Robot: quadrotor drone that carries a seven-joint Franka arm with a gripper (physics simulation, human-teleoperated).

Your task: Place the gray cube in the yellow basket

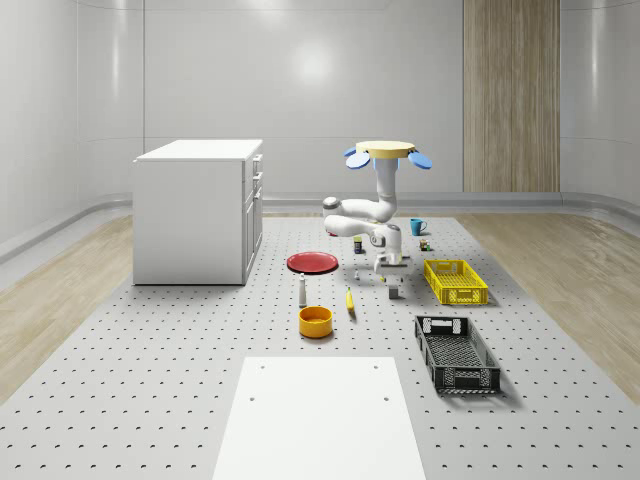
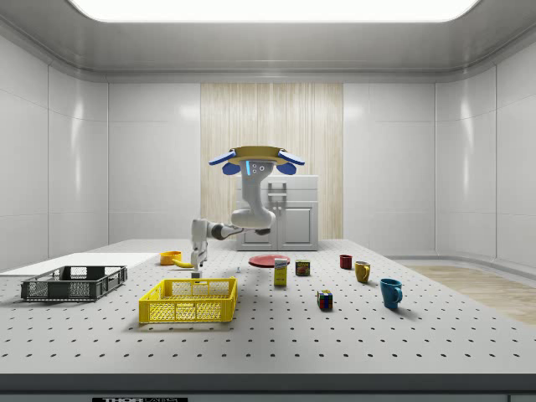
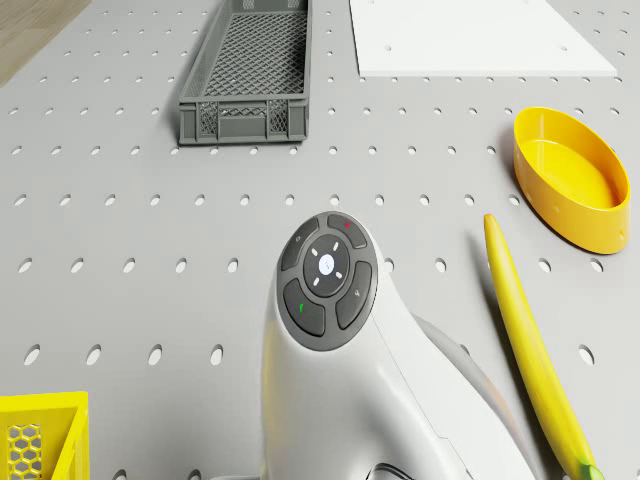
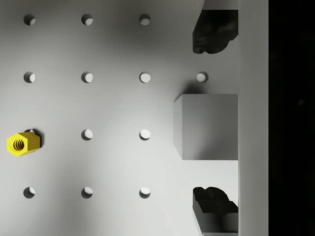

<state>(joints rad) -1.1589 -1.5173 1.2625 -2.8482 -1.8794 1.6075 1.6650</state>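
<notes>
While the drone (image 1: 387, 152) hovers above the perforated tabletop (image 1: 200, 340), its end effector (image 4: 211, 118) hangs wide open straddling the plain gray cube (image 4: 206, 127); closing, lifting, then carrying to the yellow mesh basket (image 1: 455, 281) come next.

Drone (image 1: 388, 152) hovering, arm (image 1: 372, 215) folded downward, pincer (image 4: 215, 118) pointing down, fingers (image 4: 211, 32) spread apart

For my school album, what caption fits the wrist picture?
Open end effector straddling the gray cube on the perforated table, small yellow hex nut nearby.
</notes>
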